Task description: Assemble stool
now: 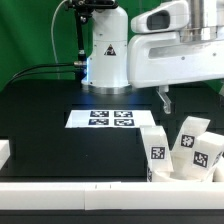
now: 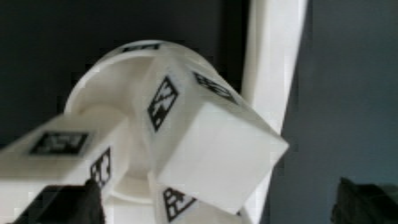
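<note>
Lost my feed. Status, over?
Gripper open, empty, above the table. Stool legs set in the seat, clustered at the exterior view's right. Nothing in the way.

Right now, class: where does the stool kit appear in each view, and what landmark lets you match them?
Exterior view: stool legs stand at the lower part of the exterior view's right, below the gripper.
Wrist view: stool parts fill the middle, close up.
Shared landmark: the white ledge.
</note>
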